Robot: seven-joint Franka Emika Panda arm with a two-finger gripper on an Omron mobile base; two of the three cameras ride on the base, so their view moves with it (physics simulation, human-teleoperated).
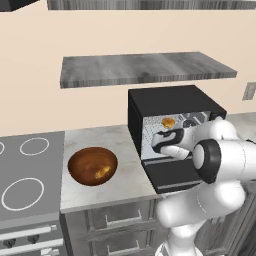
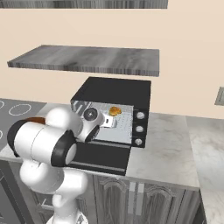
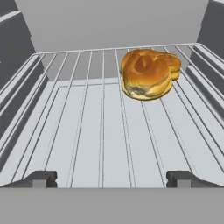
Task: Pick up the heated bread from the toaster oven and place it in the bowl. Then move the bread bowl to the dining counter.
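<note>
Gripper (image 3: 112, 178) reaching into toaster oven (image 1: 165, 107), jaws spread wide (nothing between them). Heated bread (image 3: 146, 73) on wire rack (image 3: 87, 131), near back right corner, apart from fingertips.

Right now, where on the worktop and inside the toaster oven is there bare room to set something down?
Free patches: the worktop in front of the bowl; the stone right of the toaster oven, toward the wall; the wire rack left of the heated bread. Crowded: the oven mouth, where the arm reaches over the open door.
</note>
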